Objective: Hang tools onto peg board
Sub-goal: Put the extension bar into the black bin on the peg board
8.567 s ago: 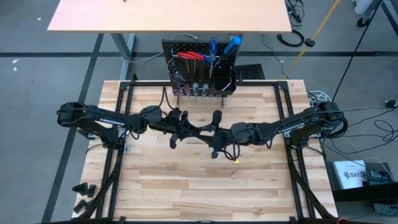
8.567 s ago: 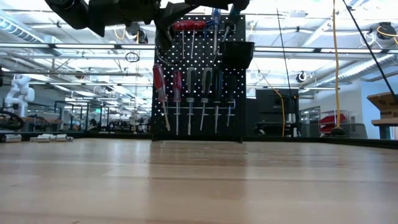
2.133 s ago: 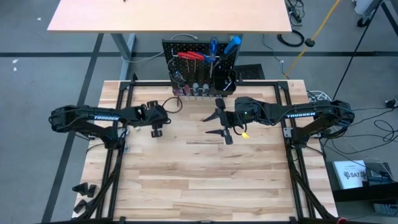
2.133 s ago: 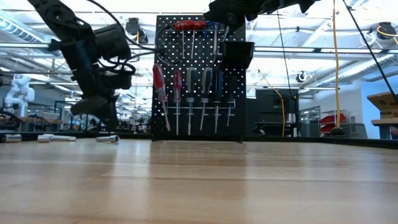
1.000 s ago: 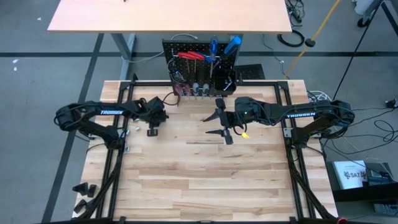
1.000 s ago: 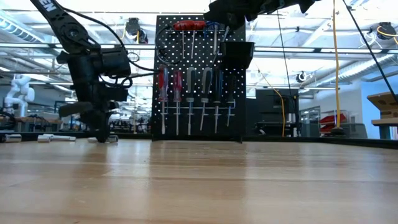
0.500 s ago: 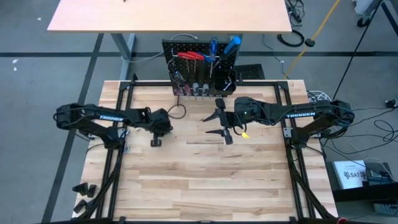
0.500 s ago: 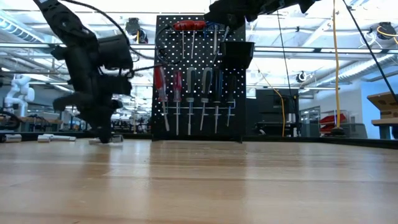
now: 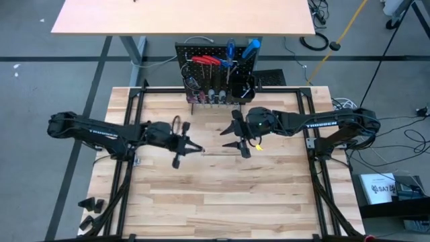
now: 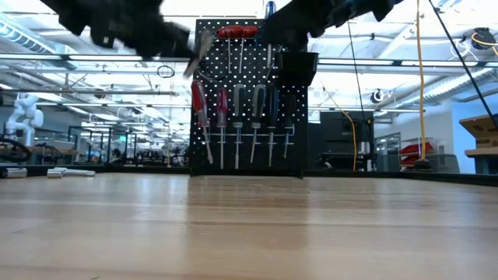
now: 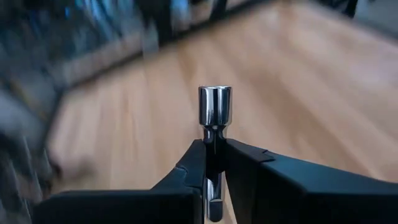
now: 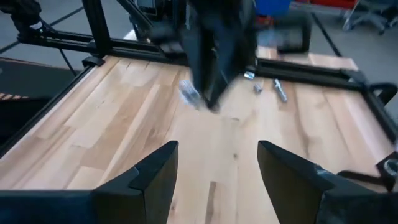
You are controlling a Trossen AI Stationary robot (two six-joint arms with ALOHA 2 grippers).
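The peg board (image 9: 216, 74) stands upright at the middle of the table's (image 9: 201, 202) far edge and already looks mostly stocked, so I judge the task well along. In the low view I count two red-handled screwdrivers (image 10: 208, 105) and four darker-handled drivers (image 10: 264, 105) in the lower row. Above them hangs a pair of red-handled hex keys (image 10: 236, 33), though their handles merge and the count is unsure. The high view shows two blue-handled screwdrivers (image 9: 240, 48) standing at the top of the board, beside one square black bin (image 9: 242, 86).

One piece is in transit: the left gripper (image 9: 180, 144), raised above the table left of centre, is clamped on the shank of a small silver socket piece (image 11: 214, 109), which sticks out past its fingertips in the left wrist view. It has yet to reach the board.

The right gripper (image 9: 240, 139) hovers near the table's middle, in front of the board, its fingers (image 12: 149, 180) spread wide with nothing between them.

Still to do: about three small silver metal pieces (image 12: 266, 86) lie on the table by its left edge, seen beyond the left arm in the right wrist view. A small yellow object (image 9: 259, 146) lies just beside the right gripper; what it is I cannot tell
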